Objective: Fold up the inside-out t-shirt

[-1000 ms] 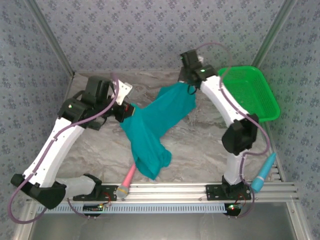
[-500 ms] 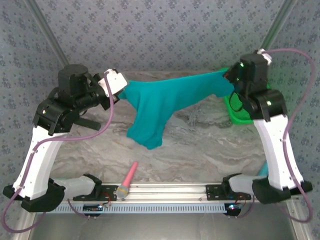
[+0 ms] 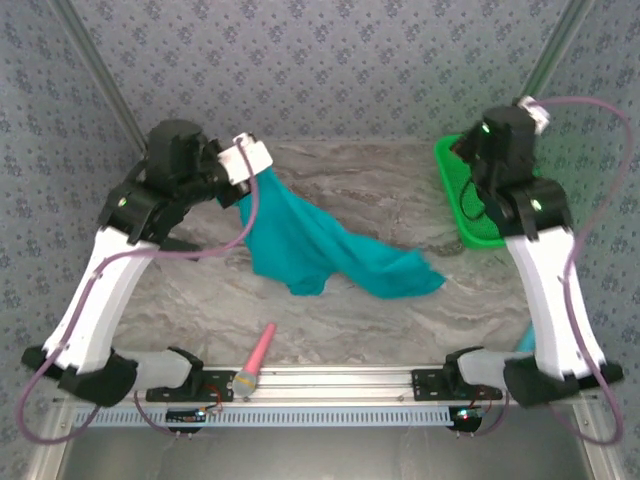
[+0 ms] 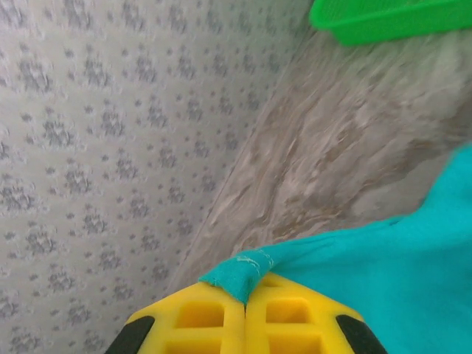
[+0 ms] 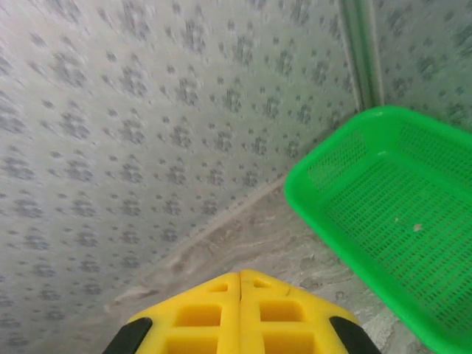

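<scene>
One edge of the teal t-shirt (image 3: 300, 240) sits pinched in the left gripper (image 4: 245, 299), cloth trailing toward the closed, empty right gripper (image 5: 240, 284).

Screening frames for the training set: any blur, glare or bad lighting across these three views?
Top external: sharp apart from the motion-blurred arms, evenly lit, no glare on the table. Left wrist: wall and table look smeared, while the fingers and the pinched t-shirt hem are crisp. Right wrist: wall soft and blurred, green basket mesh readable.
</scene>
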Motion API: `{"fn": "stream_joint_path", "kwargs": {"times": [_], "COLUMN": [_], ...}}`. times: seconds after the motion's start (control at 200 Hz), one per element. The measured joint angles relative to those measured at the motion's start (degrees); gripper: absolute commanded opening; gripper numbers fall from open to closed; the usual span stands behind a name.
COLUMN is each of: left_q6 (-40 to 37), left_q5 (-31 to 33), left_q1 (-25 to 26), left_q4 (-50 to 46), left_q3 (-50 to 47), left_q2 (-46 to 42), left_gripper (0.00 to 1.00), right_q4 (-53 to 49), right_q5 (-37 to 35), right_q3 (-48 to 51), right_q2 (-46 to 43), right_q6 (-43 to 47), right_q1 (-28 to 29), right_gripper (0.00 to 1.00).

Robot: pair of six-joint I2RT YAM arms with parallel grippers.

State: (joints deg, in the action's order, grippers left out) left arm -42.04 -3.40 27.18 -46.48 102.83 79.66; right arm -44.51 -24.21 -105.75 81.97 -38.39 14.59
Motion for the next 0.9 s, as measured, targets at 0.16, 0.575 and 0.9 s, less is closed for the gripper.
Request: {"fn": "stream_joint_path", "kwargs": {"times": [0.16,0.575,0.9], "left_q6": [-3.02,-4.09,0.98], "left_q5": [0.87,-1.33,1.70], "left_q1": [-0.59,3.10,1.95], "left_q4": [-0.39,0.09,0.09], "left_q3": [3.85,-10.40,-12.39], "left_q2": [7.96,-4.72,-3.32], "left_gripper": [0.00,0.00,0.00], "right_q4": [1.81,24.94,38.64], "right_q5": [8.07,29.18,23.02], "right_q3": [-3.41,42.49,44.65], "right_q2": [13.92,-2.51,12.63], "right_q6": [4.98,39.34,41.03], "right_q1": [-0.33,21.44,46.90], "right_gripper": [0.12,0.54,0.62]}}
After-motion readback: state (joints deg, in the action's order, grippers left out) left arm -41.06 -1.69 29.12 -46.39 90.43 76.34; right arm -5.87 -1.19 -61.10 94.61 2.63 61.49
